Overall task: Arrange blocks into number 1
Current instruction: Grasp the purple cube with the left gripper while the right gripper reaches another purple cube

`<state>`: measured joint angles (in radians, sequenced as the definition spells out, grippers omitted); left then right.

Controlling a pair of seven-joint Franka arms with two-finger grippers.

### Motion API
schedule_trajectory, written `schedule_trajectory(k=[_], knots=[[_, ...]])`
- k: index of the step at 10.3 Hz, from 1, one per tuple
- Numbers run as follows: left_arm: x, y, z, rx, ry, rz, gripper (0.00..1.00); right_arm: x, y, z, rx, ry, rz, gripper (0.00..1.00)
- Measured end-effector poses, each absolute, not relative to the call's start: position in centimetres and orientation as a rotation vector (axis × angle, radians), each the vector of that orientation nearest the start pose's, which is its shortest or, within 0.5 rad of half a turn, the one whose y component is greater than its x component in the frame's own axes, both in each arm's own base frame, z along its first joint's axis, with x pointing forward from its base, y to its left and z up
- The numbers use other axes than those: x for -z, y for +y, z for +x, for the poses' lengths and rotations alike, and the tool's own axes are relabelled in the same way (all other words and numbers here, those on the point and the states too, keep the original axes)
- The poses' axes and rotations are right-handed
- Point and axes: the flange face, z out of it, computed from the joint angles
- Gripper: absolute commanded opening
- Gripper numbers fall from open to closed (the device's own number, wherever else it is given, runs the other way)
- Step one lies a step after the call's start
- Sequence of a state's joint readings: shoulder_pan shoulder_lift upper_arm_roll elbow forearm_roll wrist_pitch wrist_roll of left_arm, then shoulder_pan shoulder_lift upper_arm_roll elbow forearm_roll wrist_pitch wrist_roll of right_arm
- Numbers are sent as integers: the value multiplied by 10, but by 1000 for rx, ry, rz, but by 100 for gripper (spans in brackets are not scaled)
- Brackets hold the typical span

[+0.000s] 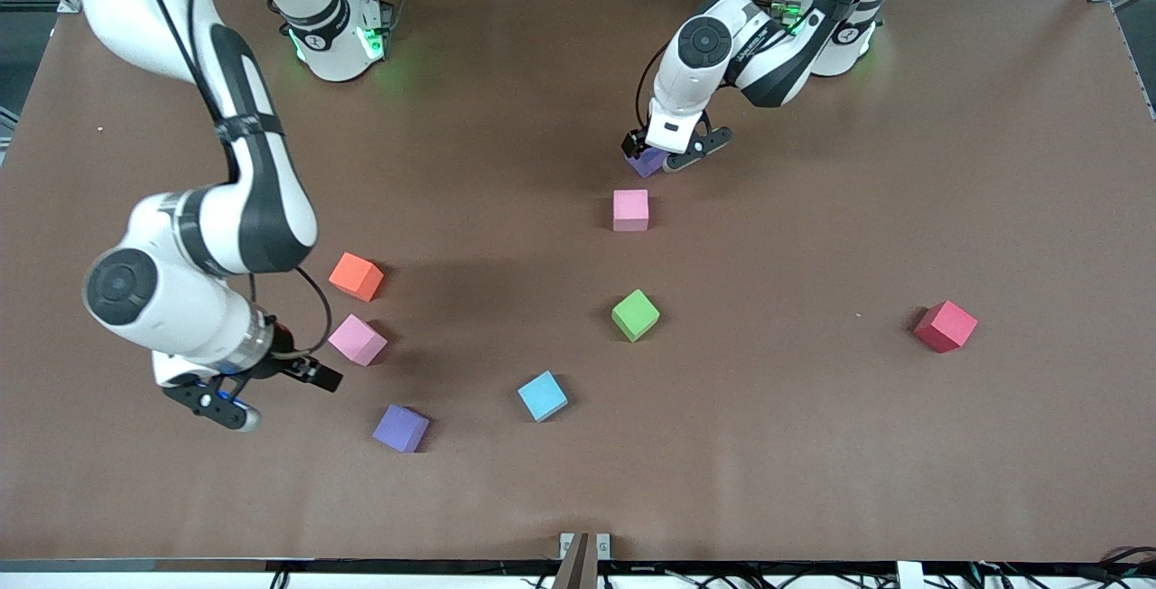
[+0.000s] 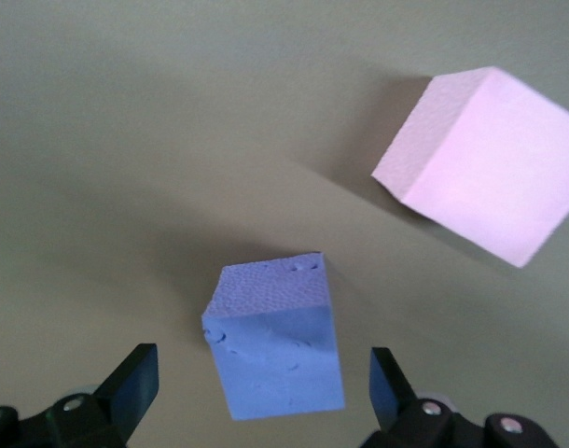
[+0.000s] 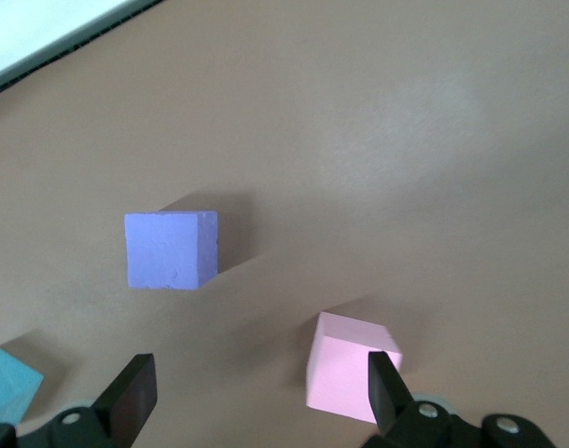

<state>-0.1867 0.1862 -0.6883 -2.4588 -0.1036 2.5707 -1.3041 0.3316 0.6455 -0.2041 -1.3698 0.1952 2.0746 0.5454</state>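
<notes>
A brown table [image 1: 578,56] holds eight small foam cubes, with a robot arm reaching in from each end.

The left gripper [image 1: 673,154] is low at the middle of the table with its fingers spread on either side of a purple cube [image 1: 647,162]. In the left wrist view the two fingertips [image 2: 135,383] stand clear of that purple cube [image 2: 277,350], so it sits between them unclamped. A pink cube [image 1: 630,210] lies just beside it, nearer the front camera, and shows in the same wrist view [image 2: 485,163].

Nearer the camera again is a green cube [image 1: 635,314], then a sky-blue cube [image 1: 543,396]. A red cube [image 1: 945,325] sits well apart toward the left arm's end.

The right gripper [image 1: 266,390] hangs with its fingers spread and nothing held, toward the right arm's end of the table. Beside it is a second pink cube [image 1: 357,340], with an orange cube [image 1: 356,276] just farther from the camera and a second purple cube [image 1: 401,428] nearer to it. The right wrist view shows this purple cube [image 3: 171,250] and pink cube [image 3: 345,366] apart on the table.
</notes>
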Motion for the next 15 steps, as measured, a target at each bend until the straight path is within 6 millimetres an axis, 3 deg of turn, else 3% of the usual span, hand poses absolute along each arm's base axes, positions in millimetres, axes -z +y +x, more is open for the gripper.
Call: schedule_trajectory(k=[4,6,7,10,12,15], knots=[[-222,-374,299,-299,-830,-3084,100,-295,180,724,116,894,-2946,100],[-212,-378,292,-327,-830,-3086,100,-274,191,729,161,907,-2976,100],[-208,-381,288,-341,-825,-3084,91,-271,196,735,182,896,-2981,100],[-202,-382,283,-365,-820,-3074,38,-274,209,749,250,861,-2973,100],[-202,-382,284,-364,-821,-3075,0,-261,215,756,301,841,-2965,100],[-216,-392,288,-322,-807,-3120,0,-244,213,759,319,848,-2953,100]])
